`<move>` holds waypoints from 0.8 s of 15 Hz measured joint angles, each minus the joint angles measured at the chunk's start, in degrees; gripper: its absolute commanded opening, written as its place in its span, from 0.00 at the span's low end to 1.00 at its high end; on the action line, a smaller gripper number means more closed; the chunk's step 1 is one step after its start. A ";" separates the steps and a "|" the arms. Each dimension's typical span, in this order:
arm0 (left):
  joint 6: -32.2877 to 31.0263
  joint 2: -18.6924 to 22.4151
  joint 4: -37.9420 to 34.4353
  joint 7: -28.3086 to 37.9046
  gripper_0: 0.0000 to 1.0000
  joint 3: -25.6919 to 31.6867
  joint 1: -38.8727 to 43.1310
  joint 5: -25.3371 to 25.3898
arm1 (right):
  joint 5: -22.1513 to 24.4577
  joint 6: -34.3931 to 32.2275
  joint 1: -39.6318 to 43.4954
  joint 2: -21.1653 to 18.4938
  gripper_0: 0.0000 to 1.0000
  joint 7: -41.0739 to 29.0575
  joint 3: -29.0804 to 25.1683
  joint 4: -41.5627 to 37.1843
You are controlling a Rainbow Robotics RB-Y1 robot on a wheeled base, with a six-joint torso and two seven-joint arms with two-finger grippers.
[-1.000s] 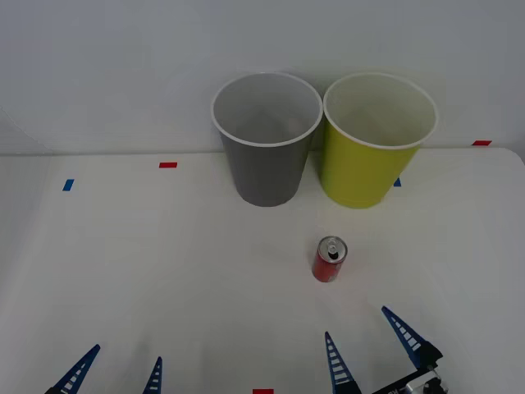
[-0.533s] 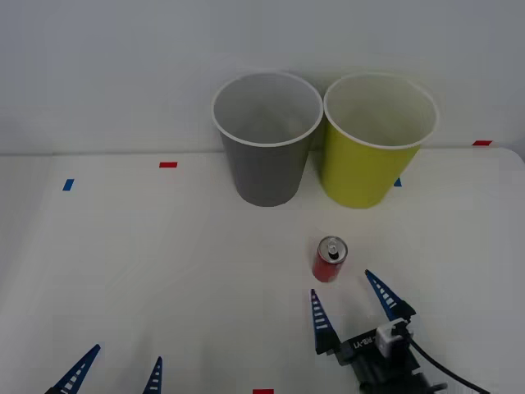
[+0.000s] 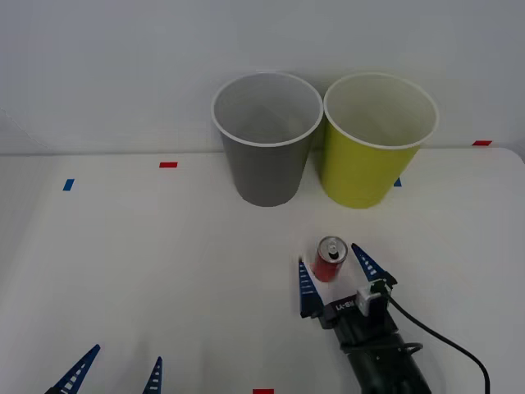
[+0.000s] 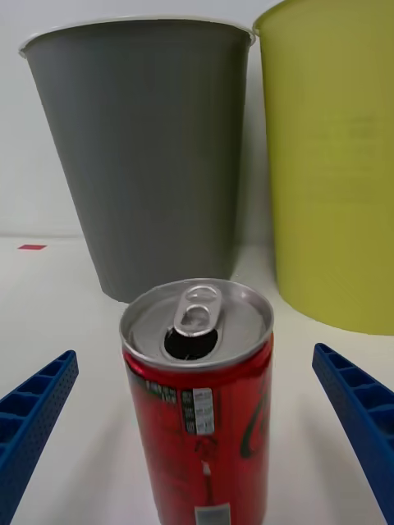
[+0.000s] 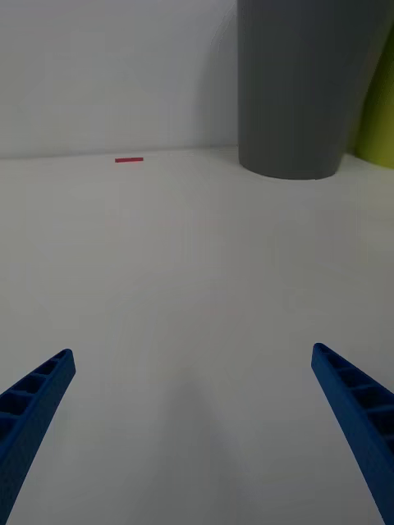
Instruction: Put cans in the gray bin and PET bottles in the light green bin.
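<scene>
From the front, the red can (image 3: 330,259) is seen upright on the counter (image 3: 148,263), near the gray bin (image 3: 266,139) and the light green bin (image 3: 376,141), bracketed by the spread right hand (image 3: 334,275); the left hand (image 3: 115,371) is parked, fingers apart. At the right wrist, the can is centred and untouched; an even squeeze at mid-height is advised.

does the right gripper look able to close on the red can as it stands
Probably yes. The right gripper is open with a blue finger on either side of the upright red can, gaps showing on both sides in the right wrist view, and only the can between them. The left gripper waits near the table's front edge.
</scene>
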 measured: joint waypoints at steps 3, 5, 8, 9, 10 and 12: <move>0.00 0.00 0.00 0.00 1.00 0.00 0.00 0.00 | -0.10 1.37 -1.66 0.54 1.00 0.15 -0.65 0.00; 0.00 0.00 0.00 0.00 1.00 0.00 0.00 0.00 | -0.10 1.65 -1.92 0.40 1.00 0.21 -0.97 0.00; 0.00 0.00 0.00 0.00 1.00 0.00 0.00 0.00 | -0.32 1.80 -2.00 0.36 0.42 0.26 -1.14 0.00; 0.00 0.00 0.00 0.00 1.00 0.00 0.00 0.00 | -0.50 1.81 -1.99 0.41 0.26 0.25 -1.17 0.00; 0.00 0.00 0.00 0.00 1.00 0.00 0.00 0.00 | -0.73 1.81 -1.95 0.49 0.17 0.19 -1.17 0.00; 0.00 0.00 0.00 0.00 1.00 0.00 0.00 0.00 | -1.25 1.81 -1.90 0.58 0.09 0.02 -1.21 0.00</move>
